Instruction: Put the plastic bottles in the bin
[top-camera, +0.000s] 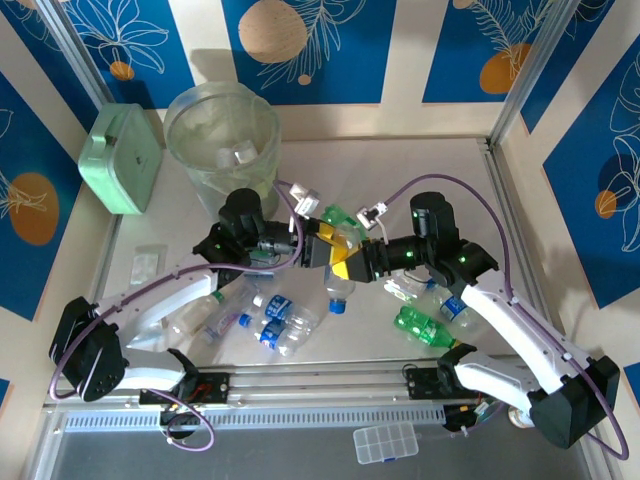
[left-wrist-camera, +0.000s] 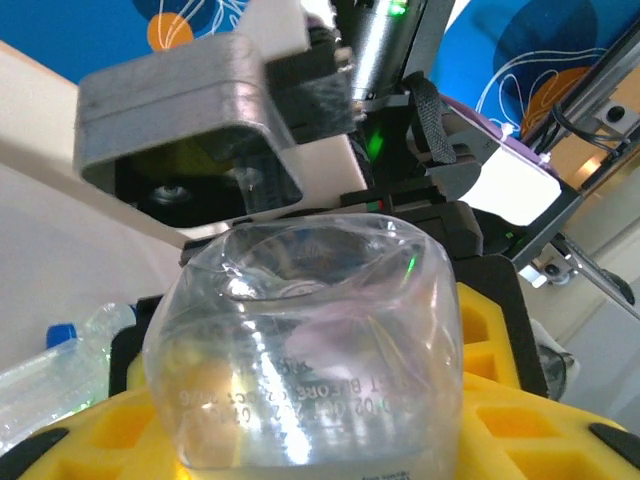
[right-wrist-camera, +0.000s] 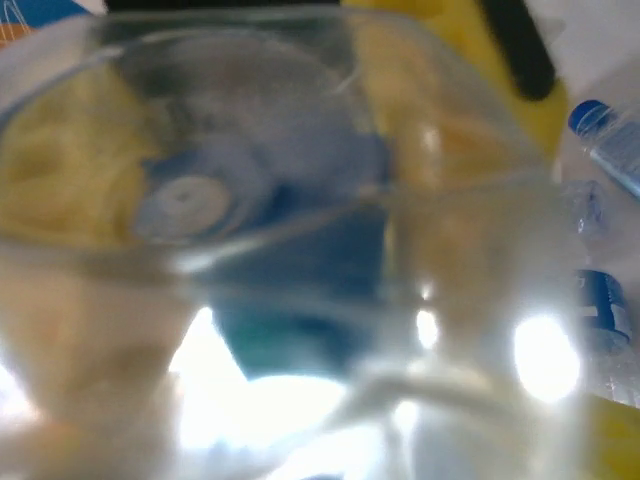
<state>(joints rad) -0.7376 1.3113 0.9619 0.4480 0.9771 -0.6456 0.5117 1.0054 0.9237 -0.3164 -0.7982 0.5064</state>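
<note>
Could drop the clear bottle (top-camera: 340, 288), hanging cap-down over the counter (top-camera: 470, 180) near and right of the bin (top-camera: 200, 180), onto the loose bottles (top-camera: 280, 325) below, with the left gripper (top-camera: 328, 250) clasping its thin, dented body and the hold of the right gripper (top-camera: 350, 265) impossible to tell.

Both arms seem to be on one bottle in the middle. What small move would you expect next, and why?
Probably the right fingers should let go and draw back to the right. The clear bottle hangs cap-down between the two arms, and the left fingers flank its base, so the left arm looks ready to carry it alone. The bin stands on that arm's side.
</note>
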